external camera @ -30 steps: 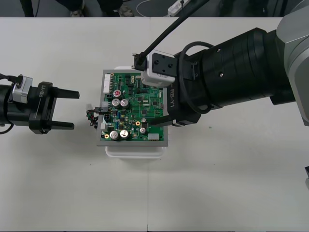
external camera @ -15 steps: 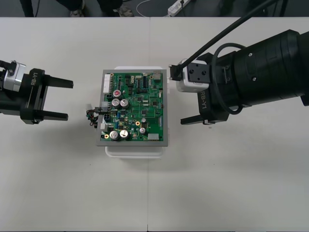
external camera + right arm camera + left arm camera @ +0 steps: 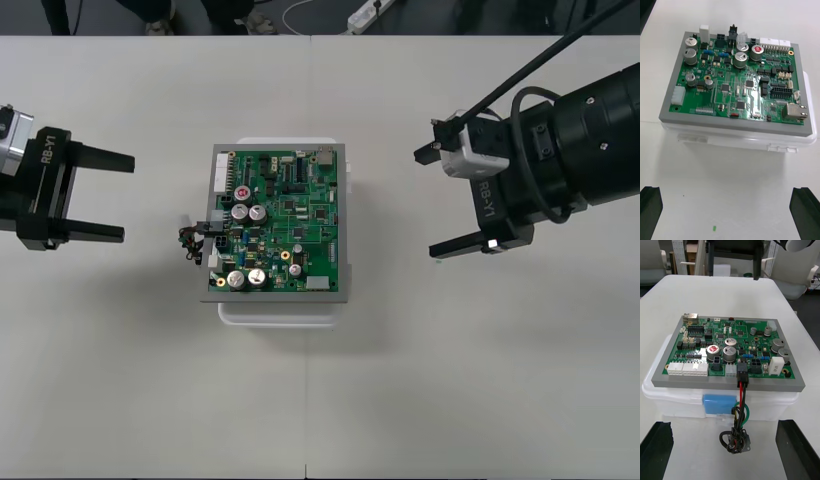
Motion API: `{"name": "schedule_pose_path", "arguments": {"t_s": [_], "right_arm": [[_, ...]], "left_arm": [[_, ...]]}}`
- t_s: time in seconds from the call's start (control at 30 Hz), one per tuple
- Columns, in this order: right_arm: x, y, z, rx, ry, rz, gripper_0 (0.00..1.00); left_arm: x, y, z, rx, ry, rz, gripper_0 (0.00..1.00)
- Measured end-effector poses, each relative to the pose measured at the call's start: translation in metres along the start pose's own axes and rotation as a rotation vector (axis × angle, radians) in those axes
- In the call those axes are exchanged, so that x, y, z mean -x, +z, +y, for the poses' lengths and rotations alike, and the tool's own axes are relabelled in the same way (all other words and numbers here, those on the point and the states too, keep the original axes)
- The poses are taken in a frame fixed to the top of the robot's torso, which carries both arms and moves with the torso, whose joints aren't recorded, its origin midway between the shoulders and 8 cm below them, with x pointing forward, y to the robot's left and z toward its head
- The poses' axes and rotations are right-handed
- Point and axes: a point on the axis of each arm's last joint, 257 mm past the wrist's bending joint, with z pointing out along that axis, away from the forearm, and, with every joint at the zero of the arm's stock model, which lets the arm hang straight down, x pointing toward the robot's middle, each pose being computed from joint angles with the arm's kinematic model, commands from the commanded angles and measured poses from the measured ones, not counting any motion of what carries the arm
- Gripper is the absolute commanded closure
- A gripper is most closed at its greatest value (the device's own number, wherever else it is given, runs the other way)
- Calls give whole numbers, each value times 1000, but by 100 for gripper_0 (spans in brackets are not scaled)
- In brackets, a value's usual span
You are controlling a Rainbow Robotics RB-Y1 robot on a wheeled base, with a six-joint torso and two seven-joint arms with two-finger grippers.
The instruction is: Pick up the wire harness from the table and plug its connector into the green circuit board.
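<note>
Table (image 3: 150, 380): plain pale surface carrying the green circuit board (image 3: 290, 225) on its white base (image 3: 280, 312).
My left gripper (image 3: 127, 197): beside the board on its harness side, well apart from it, jaws spread wide and holding nothing.
My right gripper (image 3: 425, 204): on the board's opposite side, apart from it, jaws likewise spread and empty.
Wire harness (image 3: 192, 240): at the board's edge that faces my left gripper.
Front view: from above, the harness reads as a small dark knot touching that edge; how the plug sits cannot be told here.
Left wrist view: the black plug (image 3: 742, 375) stands seated in a connector at the board's edge. Red, black and green wires (image 3: 742, 405) drop past the base's wall to the round metal socket (image 3: 736, 440), which lies on the table just beside the base. My fingers (image 3: 657, 450) stand far apart.
Right wrist view: the board seen from its other side, with a silver port (image 3: 795, 110) at one corner. My fingers (image 3: 649, 210) stand far apart, short of the base.
</note>
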Motion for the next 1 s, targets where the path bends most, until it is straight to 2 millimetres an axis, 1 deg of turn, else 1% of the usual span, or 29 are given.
{"name": "schedule_pose_path", "arguments": {"t_s": [0.13,0.3,0.4,0.47,0.6,0.73,0.9,1.0], "right_arm": [[-11,-8,-5,5,-111,-8,1],[-31,-22,-11,-13,-72,14,1],[-41,-29,-14,-33,-55,22,1],[-48,-33,-16,-44,-57,24,1],[-62,-37,-16,-54,-26,26,1],[-73,-39,-12,-58,11,30,1],[-80,-47,-6,-71,39,12,1],[-83,-51,-5,-82,19,5,1]], "left_arm": [[9,0,-6,-7,22,4,20],[15,-2,-10,-3,-21,31,20],[16,-4,-10,6,-72,52,20],[16,-4,-10,10,-76,72,20],[19,-4,-10,16,-19,118,20],[24,-4,-14,20,46,164,20],[31,-5,-17,26,97,187,20],[35,-6,-16,33,104,188,20]]}}
